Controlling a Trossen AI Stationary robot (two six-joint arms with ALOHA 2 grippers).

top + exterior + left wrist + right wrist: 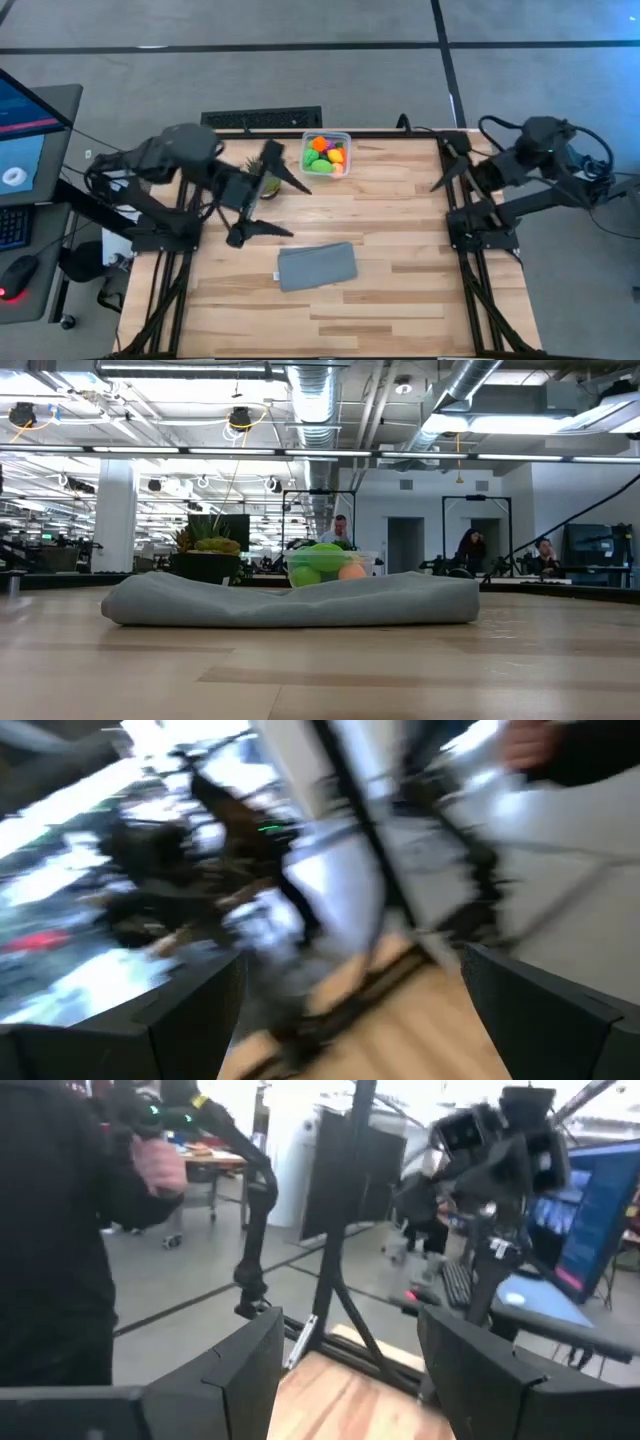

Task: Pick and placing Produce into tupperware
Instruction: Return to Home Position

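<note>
tupperware [327, 134] holding produce [322, 158], left gripper [298, 212] spread empty near it, right gripper [436, 165] spread, well apart

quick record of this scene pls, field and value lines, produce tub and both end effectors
produce: green, orange and pink pieces, all inside the tupperware
tupperware: back middle of the table
grey cloth: flat, toward the front
potted plant: left of the tupperware
left end effector: open, empty, over the table near the potted plant
right end effector: open, empty, at the table's right edge
</note>
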